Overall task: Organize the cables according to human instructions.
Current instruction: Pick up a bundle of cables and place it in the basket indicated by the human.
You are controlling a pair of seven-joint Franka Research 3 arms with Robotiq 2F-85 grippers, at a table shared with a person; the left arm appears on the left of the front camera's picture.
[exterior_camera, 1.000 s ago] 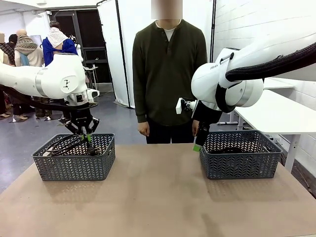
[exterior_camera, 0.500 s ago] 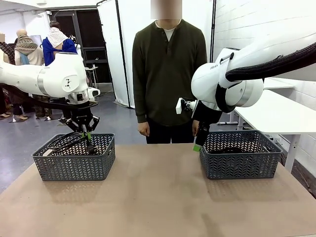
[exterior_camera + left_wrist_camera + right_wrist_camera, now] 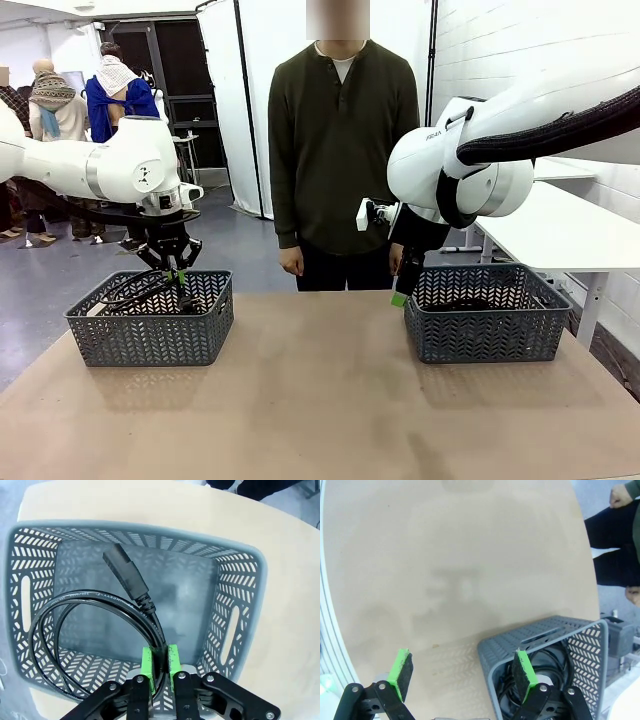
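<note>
From my seat the bare brown table (image 3: 320,400) lies nearest, and two grey lattice baskets stand on it toward its far edge. On my left wrist feed the left gripper (image 3: 160,661) has its green pads pinched tight on a black cable (image 3: 90,605) — the cord runs up between the fingers, loops wide over the left basket (image 3: 240,625), and ends in a blocky plug (image 3: 125,572) hanging above the basket floor. In the front view that gripper (image 3: 174,276) hangs just above the basket's rim, the cable loop draped inside. The right gripper (image 3: 462,677) stands wide open and holds nothing — one pad over bare table, the other over the right basket (image 3: 540,635), where more black cables (image 3: 545,667) lie coiled. Beyond the table a person (image 3: 342,150) stands facing me, hands down at the sides.
</note>
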